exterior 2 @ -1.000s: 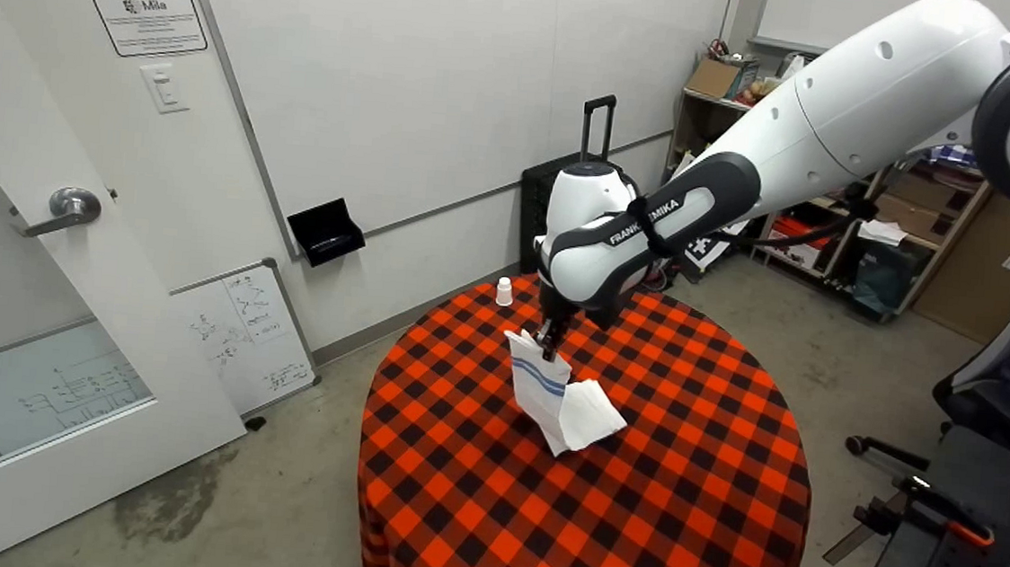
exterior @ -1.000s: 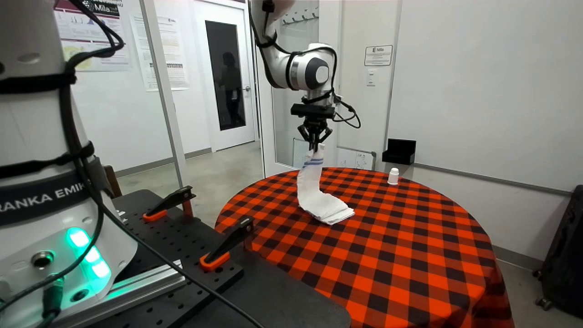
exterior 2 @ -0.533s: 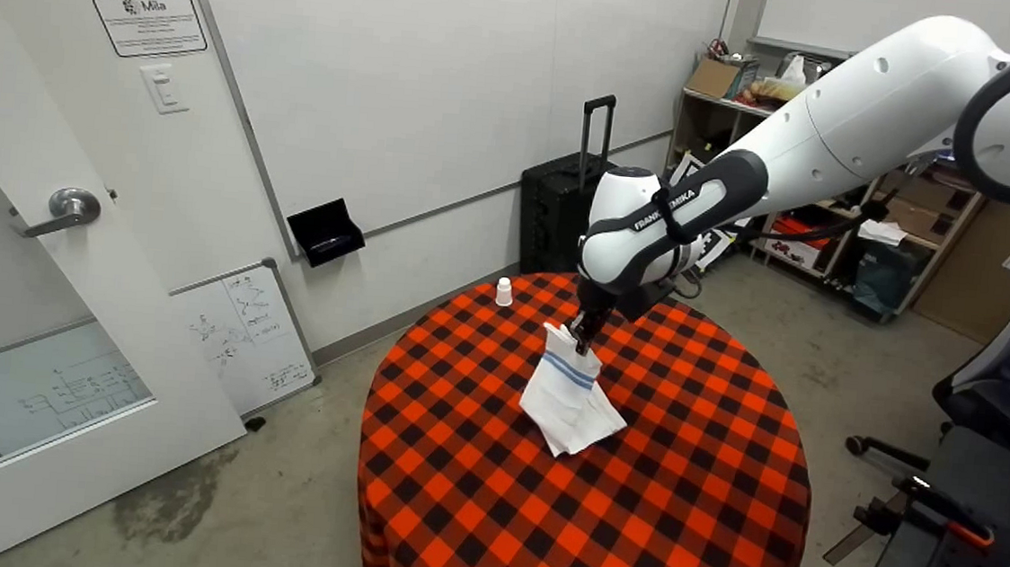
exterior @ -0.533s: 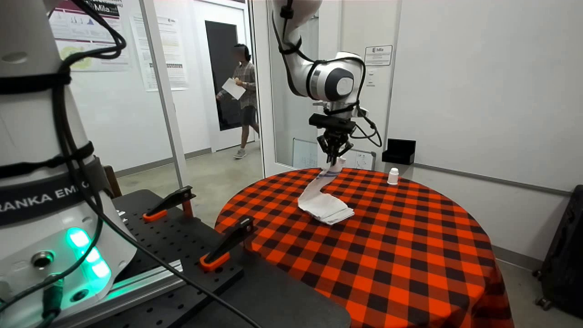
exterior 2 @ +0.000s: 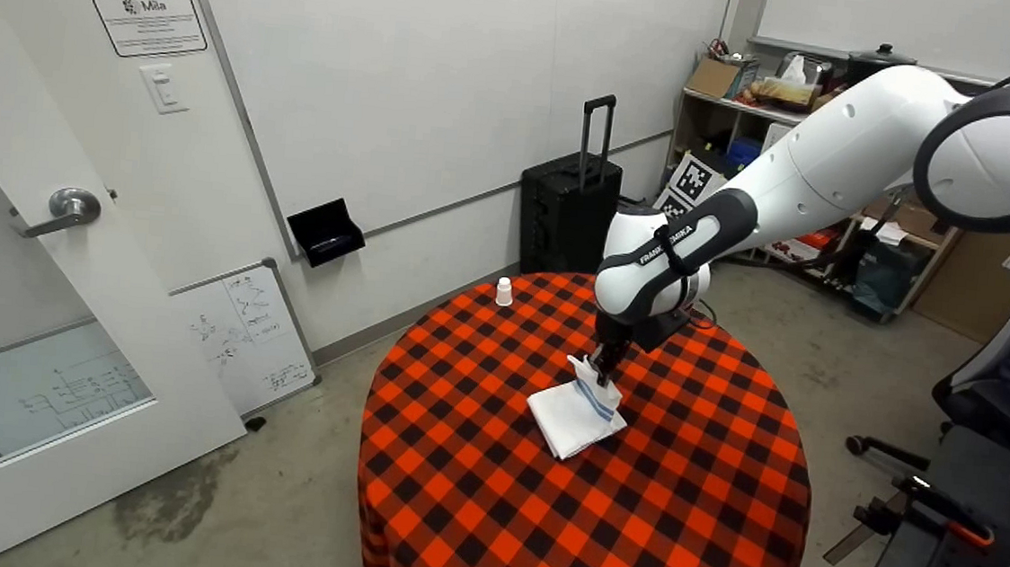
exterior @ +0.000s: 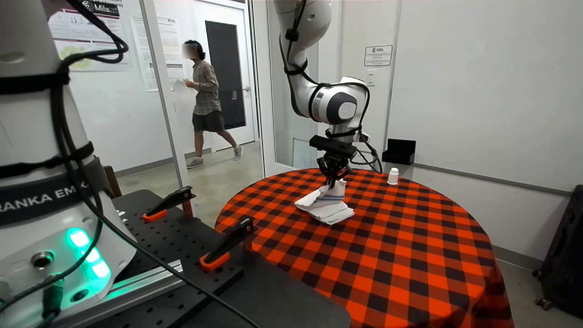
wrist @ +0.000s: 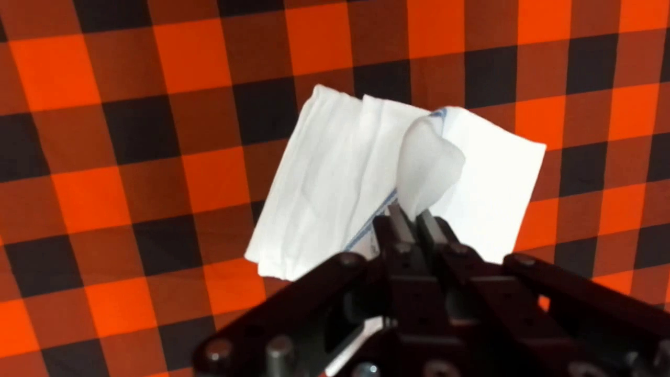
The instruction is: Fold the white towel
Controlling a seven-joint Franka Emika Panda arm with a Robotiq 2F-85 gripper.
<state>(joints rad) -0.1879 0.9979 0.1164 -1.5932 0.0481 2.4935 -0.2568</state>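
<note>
1. Gripper [wrist: 412, 212]: one; fingers drawn together, pinching the white towel [exterior 2: 566, 422] by its blue-striped end.
2. Same towel: pinched flap curling up at the gripper; layered remainder flat just below it.
3. Step in hand, by my reckoning: a late fold, flap not yet laid down.
4. Next move, I judge: lower, let go gently, then smooth the curl.
5. Worktop [exterior 2: 661, 476]: one, red-and-black checked, beneath the gripper.
6. White container [exterior 2: 504, 293]: one, small, well apart from the gripper.
</note>
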